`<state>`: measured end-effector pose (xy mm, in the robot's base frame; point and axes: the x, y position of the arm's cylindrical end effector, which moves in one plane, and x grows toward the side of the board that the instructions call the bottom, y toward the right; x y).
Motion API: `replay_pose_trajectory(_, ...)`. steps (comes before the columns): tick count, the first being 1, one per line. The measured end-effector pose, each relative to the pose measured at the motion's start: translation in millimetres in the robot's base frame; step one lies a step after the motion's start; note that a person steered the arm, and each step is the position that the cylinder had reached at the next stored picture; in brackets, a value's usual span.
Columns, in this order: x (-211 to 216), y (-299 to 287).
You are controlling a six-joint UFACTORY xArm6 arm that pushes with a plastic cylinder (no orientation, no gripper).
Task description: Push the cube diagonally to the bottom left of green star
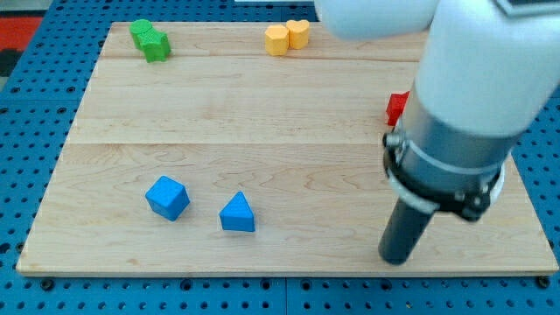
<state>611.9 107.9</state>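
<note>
In the camera view, the blue cube (pixel 167 197) sat at the counter's (pixel 289 114) lower left, just beside a blue triangular block (pixel 237 213), well below the green star (pixel 156 45) at the top left. My tip (pixel 395 260) stood well apart at the lower right; there were no jaws. The cube looked light, rigid and likely to slide, best pushed squarely on a flat face.

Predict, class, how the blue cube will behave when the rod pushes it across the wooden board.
The blue cube sits flat, so it will probably slide rather than roll. Its corner faces us, so an off-centre push may spin it. It looks small and likely light on the smooth board.
</note>
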Motion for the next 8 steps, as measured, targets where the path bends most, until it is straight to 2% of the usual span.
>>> replay_pose_trajectory(1,-30,-77)
replay_pose_trajectory(3,-46,-217)
replay_pose_trajectory(4,-49,-263)
replay_pose_trajectory(5,-67,-252)
replay_pose_trajectory(6,-102,-248)
replay_pose_trajectory(7,-156,-271)
replay_pose_trajectory(8,-171,-285)
